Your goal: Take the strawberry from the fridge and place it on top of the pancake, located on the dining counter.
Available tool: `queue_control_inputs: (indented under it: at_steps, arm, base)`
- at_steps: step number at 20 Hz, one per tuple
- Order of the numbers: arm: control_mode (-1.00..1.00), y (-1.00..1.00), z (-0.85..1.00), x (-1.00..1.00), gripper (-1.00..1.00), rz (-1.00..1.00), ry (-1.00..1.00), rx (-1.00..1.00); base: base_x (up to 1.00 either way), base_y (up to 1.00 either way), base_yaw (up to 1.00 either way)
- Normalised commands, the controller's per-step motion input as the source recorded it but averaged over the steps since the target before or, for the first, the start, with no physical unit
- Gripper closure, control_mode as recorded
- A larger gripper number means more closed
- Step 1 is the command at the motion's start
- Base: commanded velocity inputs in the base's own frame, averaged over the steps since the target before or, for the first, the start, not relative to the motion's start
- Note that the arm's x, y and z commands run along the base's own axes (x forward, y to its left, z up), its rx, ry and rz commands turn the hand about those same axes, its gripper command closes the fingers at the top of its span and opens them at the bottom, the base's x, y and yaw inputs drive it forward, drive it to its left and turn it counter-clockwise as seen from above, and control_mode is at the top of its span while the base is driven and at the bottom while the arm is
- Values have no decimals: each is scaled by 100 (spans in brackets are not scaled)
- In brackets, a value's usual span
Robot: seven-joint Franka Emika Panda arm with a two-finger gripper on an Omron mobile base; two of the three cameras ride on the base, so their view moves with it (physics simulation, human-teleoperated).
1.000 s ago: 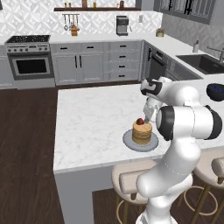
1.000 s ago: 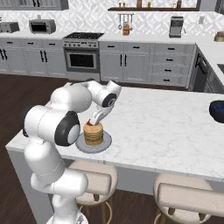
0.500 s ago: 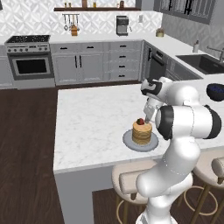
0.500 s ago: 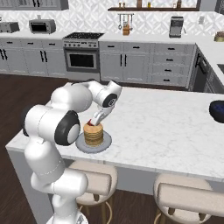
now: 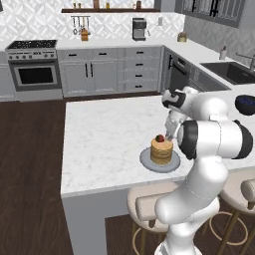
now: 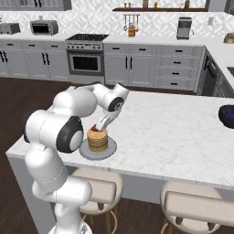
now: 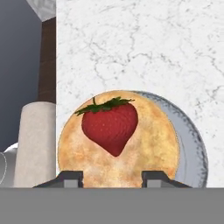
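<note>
Hand view — strawberry (image 7: 110, 127) on pancake (image 7: 148, 148) | gripper (image 7: 112, 178) open, apart

The pancake (image 7: 118, 144) covers most of its plate (image 7: 192, 144); the hand's (image 7: 111, 177) fingertips are in view.

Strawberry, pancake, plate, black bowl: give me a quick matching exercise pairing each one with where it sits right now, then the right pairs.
Things:
1. strawberry
2. pancake
3. plate
4. black bowl

Places:
A. directly on the marble dining counter, under the stack
B. far along the counter, apart from the plate
C. on top of the pancake stack, just beyond the open finger tips
D. stacked on the grey plate

Pairs: 1-C, 2-D, 3-A, 4-B
</note>
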Motion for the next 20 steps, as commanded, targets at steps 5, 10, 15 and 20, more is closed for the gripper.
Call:
queue_control_inputs:
  at_steps: [5, 10, 15, 20]
  arm:
    - [-100, -13, 36, -29, -100, 0, -1, -3]
    - [-100, 11, 75, -94, -100, -3, -16, -15]
    - [-100, 76, 100, -100, -100, -7, -20, -34]
    - [-100, 100, 66, -100, -100, -8, -4, -36]
  base:
    - [0, 0, 0]
    - [0, 0, 0]
    - [0, 0, 0]
    - [0, 0, 0]
